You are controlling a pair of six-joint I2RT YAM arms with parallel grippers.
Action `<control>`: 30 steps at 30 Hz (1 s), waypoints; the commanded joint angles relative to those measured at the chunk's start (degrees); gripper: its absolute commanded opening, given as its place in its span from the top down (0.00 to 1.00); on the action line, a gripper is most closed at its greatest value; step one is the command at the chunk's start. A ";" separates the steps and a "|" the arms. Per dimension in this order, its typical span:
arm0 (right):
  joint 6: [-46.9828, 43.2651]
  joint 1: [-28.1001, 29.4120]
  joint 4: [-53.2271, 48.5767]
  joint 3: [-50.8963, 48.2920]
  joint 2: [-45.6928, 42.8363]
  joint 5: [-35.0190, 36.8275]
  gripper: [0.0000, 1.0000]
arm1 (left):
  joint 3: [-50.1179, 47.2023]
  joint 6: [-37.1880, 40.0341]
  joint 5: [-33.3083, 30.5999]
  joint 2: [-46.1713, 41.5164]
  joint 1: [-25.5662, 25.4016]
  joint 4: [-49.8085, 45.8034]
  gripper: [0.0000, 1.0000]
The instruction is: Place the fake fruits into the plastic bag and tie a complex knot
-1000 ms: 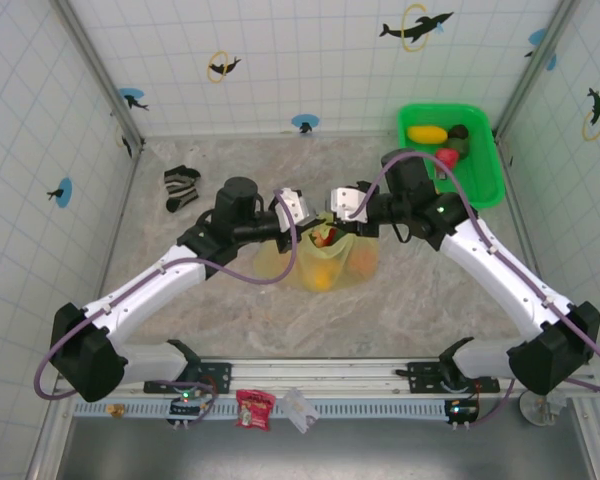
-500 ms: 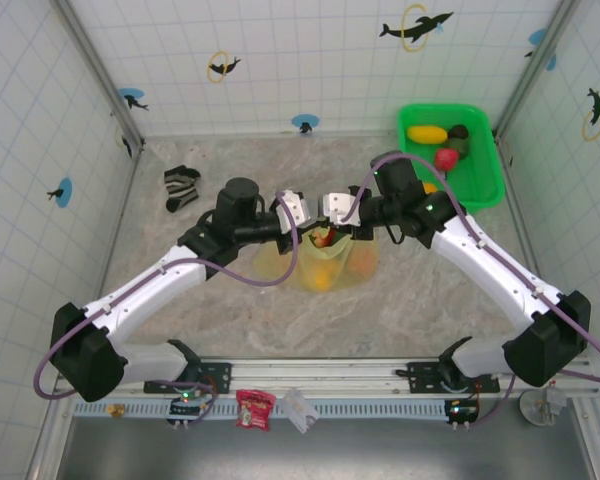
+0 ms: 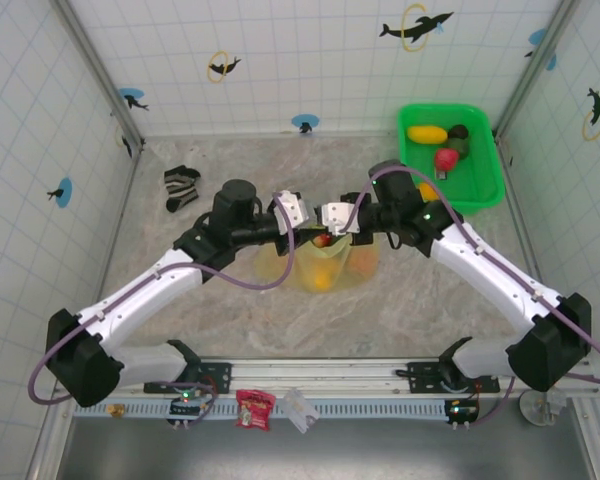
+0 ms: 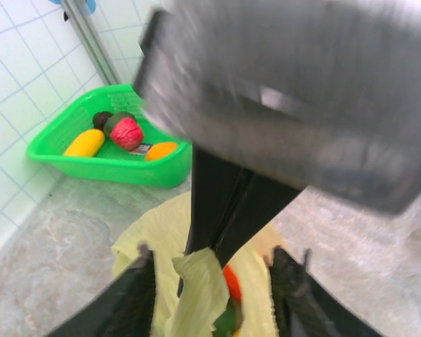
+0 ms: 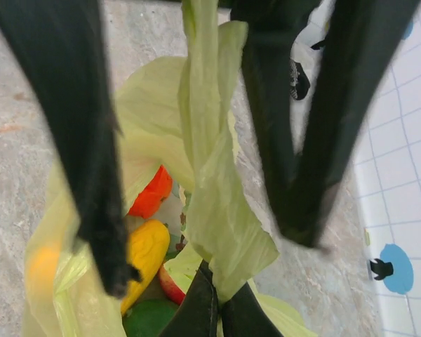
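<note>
Mottled grey stone counter (image 3: 400,300), boxed in by white tiled walls, carries the thin translucent pale-yellow plastic bag (image 3: 363,262) at its middle, mouth upward. Inside it lie glossy toy fruits (image 5: 146,256): yellow, orange-red and green. One pale-yellow handle strip (image 5: 210,175) stands up above the bag's mouth. The right pincer (image 5: 214,281) is clamped on it, while the left pincer (image 4: 212,260) has its fingers apart, one on either side of the strip. Far right sits a bright green rectangular tub (image 3: 485,180) holding more fruits (image 3: 445,158), yellow, red, dark brown and orange. Far left lies a black-and-white striped sock (image 3: 180,187).
</note>
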 commanded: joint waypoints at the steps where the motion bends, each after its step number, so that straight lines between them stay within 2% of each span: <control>1: -0.45 0.06 8.26 -3.09 -3.14 1.20 1.00 | 0.70 -5.00 2.58 -2.76 -0.38 2.02 0.46; 4: -0.43 -0.12 9.31 -3.91 -3.75 1.20 1.00 | 2.27 -7.90 3.58 -3.83 -0.38 2.55 0.43; 8: -0.45 -0.38 8.98 -4.18 -4.18 0.45 1.00 | 3.51 -10.87 3.11 -6.59 0.93 4.77 0.46; 10: -0.35 -0.56 8.80 -4.27 -4.51 -0.41 1.00 | 1.15 -14.34 -1.30 -8.59 3.44 10.80 0.53; 12: 0.08 -0.76 8.86 -4.39 -4.89 -1.57 1.00 | -3.59 -18.61 -10.43 -9.30 6.50 18.71 0.53; 14: 0.72 -0.91 9.27 -4.53 -5.27 -2.72 1.00 | -3.31 -21.21 -14.42 -6.31 9.55 18.25 0.56; 16: 1.27 -1.00 9.61 -4.68 -5.60 -3.58 1.00 | -1.64 -21.81 -14.08 -2.05 10.90 14.83 0.61; 18: 1.70 -1.08 9.70 -4.64 -5.78 -4.19 1.00 | -1.18 -20.76 -11.14 2.01 10.92 12.42 0.67; 20: 1.97 -1.09 9.73 -4.67 -5.72 -4.58 1.00 | -1.87 -20.07 -7.63 5.24 10.90 12.13 0.67; 24: 2.54 -1.13 9.81 -4.86 -5.79 -5.38 1.00 | -5.19 -16.84 -2.13 8.02 9.51 14.76 0.61; 28: 2.75 -1.09 10.21 -5.05 -5.74 -5.67 1.00 | -7.47 -7.62 -1.71 8.99 4.98 14.94 0.56; 30: 2.81 -1.06 10.23 -4.97 -5.64 -5.74 1.00 | -7.68 -6.01 -1.48 9.49 4.33 14.90 0.56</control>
